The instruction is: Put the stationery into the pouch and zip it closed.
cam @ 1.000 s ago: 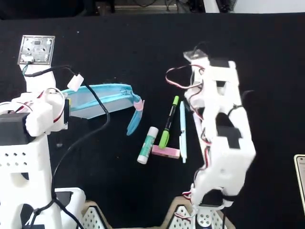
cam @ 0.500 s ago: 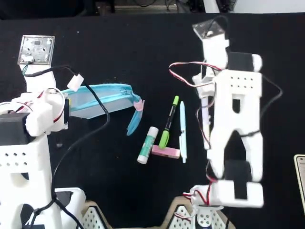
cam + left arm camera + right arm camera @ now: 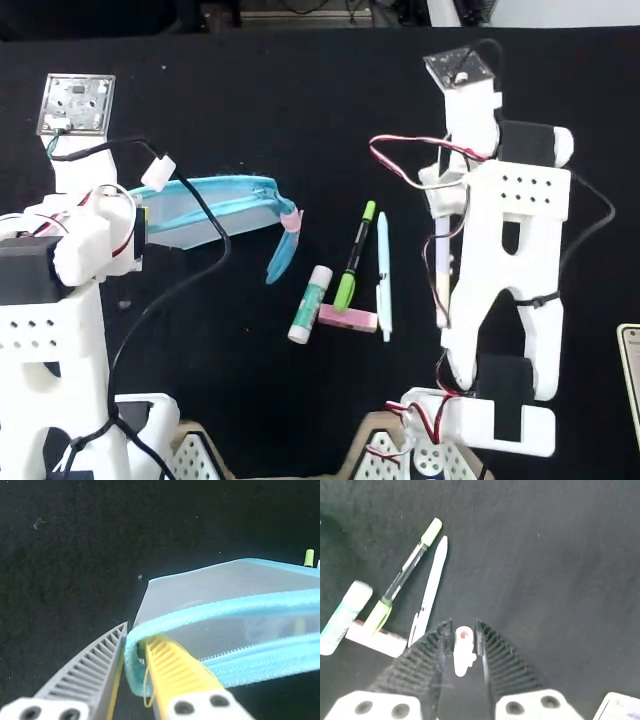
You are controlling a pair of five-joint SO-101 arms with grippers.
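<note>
The blue mesh pouch sits at the left of the black worktop. The left pincer is clamped on its end rim, probably to keep the mouth open and steady. The right pincer is closed on a pale pen, raised beside the loose green highlighter, white pen, glue stick and pink eraser, which lie between the arms.
</note>
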